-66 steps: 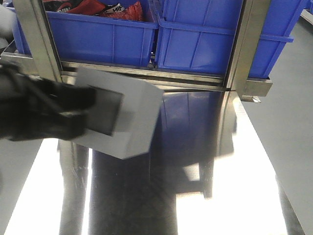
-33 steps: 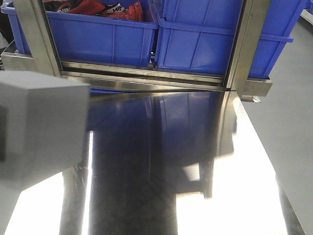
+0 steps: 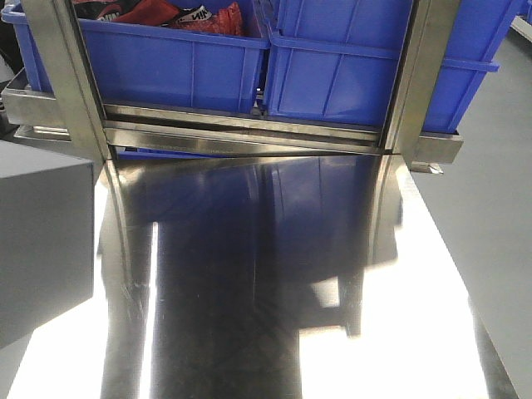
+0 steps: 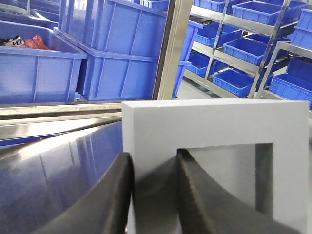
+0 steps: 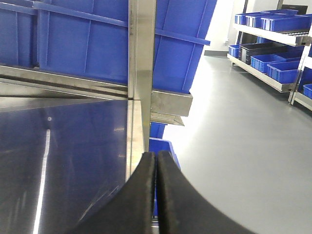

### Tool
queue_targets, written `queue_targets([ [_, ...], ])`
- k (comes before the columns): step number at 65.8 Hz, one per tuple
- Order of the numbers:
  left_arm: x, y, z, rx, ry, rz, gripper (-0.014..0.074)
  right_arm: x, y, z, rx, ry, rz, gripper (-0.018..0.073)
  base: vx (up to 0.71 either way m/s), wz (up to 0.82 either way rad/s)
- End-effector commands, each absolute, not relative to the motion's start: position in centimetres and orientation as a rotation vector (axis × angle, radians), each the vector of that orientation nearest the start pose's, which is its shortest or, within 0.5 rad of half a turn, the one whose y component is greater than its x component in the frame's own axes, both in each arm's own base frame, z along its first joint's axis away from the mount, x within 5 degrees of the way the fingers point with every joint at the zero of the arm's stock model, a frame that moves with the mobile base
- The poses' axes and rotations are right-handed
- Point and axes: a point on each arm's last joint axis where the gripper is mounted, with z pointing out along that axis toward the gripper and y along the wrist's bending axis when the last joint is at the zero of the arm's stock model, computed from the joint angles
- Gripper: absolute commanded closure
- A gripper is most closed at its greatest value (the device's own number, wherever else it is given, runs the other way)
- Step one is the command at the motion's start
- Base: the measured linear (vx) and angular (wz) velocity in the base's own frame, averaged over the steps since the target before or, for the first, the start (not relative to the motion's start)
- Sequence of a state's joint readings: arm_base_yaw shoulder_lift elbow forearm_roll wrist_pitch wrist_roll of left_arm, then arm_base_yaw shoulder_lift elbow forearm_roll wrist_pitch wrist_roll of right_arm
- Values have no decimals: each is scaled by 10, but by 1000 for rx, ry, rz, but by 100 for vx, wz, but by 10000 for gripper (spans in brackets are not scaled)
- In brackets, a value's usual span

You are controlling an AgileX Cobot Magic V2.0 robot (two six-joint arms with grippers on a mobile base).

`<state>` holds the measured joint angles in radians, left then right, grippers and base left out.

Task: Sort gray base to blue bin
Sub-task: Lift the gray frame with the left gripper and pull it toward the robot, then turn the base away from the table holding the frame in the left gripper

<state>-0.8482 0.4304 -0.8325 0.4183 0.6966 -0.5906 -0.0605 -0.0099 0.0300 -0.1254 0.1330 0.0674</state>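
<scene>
The gray base [image 4: 214, 122] fills the lower right of the left wrist view, a matte gray block with a rectangular recess. My left gripper [image 4: 153, 161] is shut on the block's left wall, one finger outside and one inside the recess. In the front view the gray base [image 3: 41, 241] is a big blurred block at the left edge, held above the steel table [image 3: 274, 274]. Two blue bins stand side by side on the rack behind the table: the left blue bin [image 3: 166, 71] holds red and black items, the right blue bin [image 3: 366, 75] shows only its wall. My right gripper [image 5: 156, 158] is shut on nothing at the table's right edge.
Steel rack posts [image 3: 416, 83] and a crossbar [image 3: 249, 133] stand in front of the bins. A steel post [image 5: 141, 73] rises just ahead of the right gripper, with a small blue bin [image 5: 163, 146] below the table edge. Shelves of more blue bins [image 4: 243, 48] stand beyond on a gray floor.
The gray base has travelled left and nearer to the front camera, from mid-left to the left edge. The black left gripper has passed out of the front view.
</scene>
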Motion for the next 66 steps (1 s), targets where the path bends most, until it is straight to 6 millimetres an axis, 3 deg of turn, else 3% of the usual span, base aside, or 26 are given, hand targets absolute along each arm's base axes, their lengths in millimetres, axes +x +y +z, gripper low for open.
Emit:
queue_targets([
  [1,53,-28,416,323,1616,-641,471,56,-4,195,-3,1560,-112,568,0,0],
  [66,53,-28,416,323,1616,-641,471,56,-4,195,-3,1560,-112,568,0,0],
])
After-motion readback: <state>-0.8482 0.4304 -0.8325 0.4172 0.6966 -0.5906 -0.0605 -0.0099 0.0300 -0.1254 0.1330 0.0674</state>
